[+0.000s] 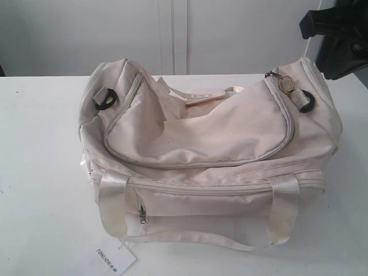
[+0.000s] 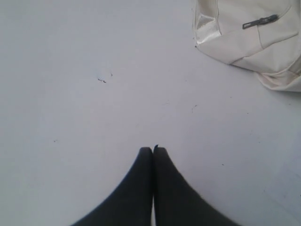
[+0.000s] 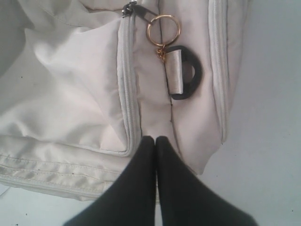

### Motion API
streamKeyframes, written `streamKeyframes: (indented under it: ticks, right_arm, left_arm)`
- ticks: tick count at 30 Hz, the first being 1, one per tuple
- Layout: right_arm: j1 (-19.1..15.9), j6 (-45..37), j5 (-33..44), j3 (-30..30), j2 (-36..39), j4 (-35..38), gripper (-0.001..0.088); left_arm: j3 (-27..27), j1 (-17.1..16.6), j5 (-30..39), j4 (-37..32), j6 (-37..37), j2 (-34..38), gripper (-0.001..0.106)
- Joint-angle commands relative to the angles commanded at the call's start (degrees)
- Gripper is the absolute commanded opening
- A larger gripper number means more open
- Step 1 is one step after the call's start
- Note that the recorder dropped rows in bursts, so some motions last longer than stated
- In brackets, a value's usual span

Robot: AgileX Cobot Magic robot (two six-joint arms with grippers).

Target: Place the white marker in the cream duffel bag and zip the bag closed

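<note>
- A white paper tag (image 1: 115,259) with printed text is seen nearest, lying on the white table (image 1: 40,172) just in front of the bag's left corner.
- The cream duffel bag (image 1: 213,149) is set on the table in the middle of the exterior view, with its front pocket zip (image 1: 142,216) turned to the camera.
- One satin handle (image 1: 190,238) is draped down the front onto the table.
- The curved top zipper (image 1: 201,164) is seen drawn shut along its visible length, and its gold ring pull (image 1: 286,84) is lodged at the bag's right end, just beside a black D-ring (image 1: 306,102).
- The white marker is not made out in any view, so its place cannot be told.
- The left gripper (image 2: 153,149) is held over bare table near a bag corner, fingertips pressed together on nothing.
- The right gripper (image 3: 155,139) is poised over the bag's right end near the ring pull, its fingers likewise closed and empty.
- The dark right arm (image 1: 336,34) is seen farthest, beyond the bag's right end.
</note>
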State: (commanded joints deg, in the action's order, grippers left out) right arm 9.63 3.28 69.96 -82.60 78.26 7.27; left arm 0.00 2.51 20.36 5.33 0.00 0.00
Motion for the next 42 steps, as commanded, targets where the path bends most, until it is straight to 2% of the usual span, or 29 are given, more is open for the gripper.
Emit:
streamKeyframes:
  ticks: [2, 42]
  right_arm:
    - [0.00, 0.00, 0.00, 0.00, 0.00, 0.00, 0.0000]
    - [0.00, 0.00, 0.00, 0.00, 0.00, 0.00, 0.0000]
  left_arm:
    - [0.00, 0.00, -1.45, -0.31, 0.00, 0.00, 0.000]
    - [0.00, 0.00, -1.45, -0.73, 0.00, 0.00, 0.000]
